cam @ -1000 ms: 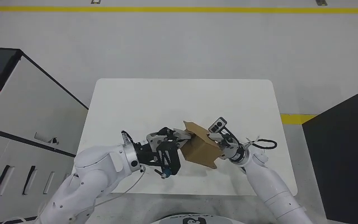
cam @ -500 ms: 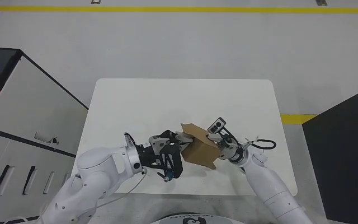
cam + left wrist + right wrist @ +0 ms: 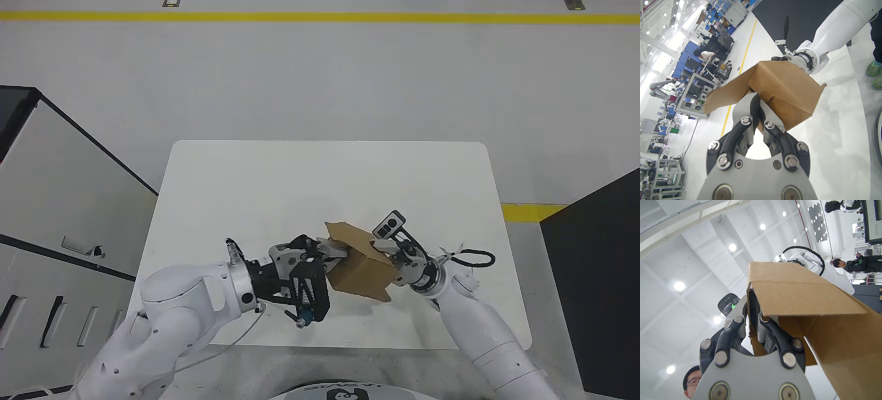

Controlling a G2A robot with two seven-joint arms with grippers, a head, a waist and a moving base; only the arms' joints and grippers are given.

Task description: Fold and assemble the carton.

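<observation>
**A:** Entry. The carton [image 3: 357, 270] was held off the tabletop [image 3: 300, 180], spanning the gap between the two pincers.

**B:** State of the left pincer [image 3: 756, 101]?

**A:** Clenched. Its black pads [image 3: 755, 106] were pressed together on a lower edge of the carton, right at the tips. It appeared to pinch that edge, though the card between the pads was hard to make out.

**B:** And the right pincer [image 3: 753, 313]?

**A:** Clenched on a carton wall. The card ran plainly between its fingers, deep in the grip. A loose flap [image 3: 800, 300] jutted out just past its tips.

**B:** Other flaps?

**A:** A long flap [image 3: 725, 96] stood open just beside the left pincer's tips, angled outward. The body looked opened into a sleeve, and the ends were not yet closed.

**B:** Judgement on the step?

**A:** Probably squaring the sleeve before folding an end flap.
- The right pincer, with the deeper bite, would serve best as the anchor.
- The left pincer's bite looked shallow, so any pull across the carton should be gentle, or the card could slip from the pads.
- The fold should follow the scored crease, pushed from near the hinge rather than from the flap's far edge, so the panel would not bow.
- Twisting the two pincers against each other would skew the sleeve.
</observation>
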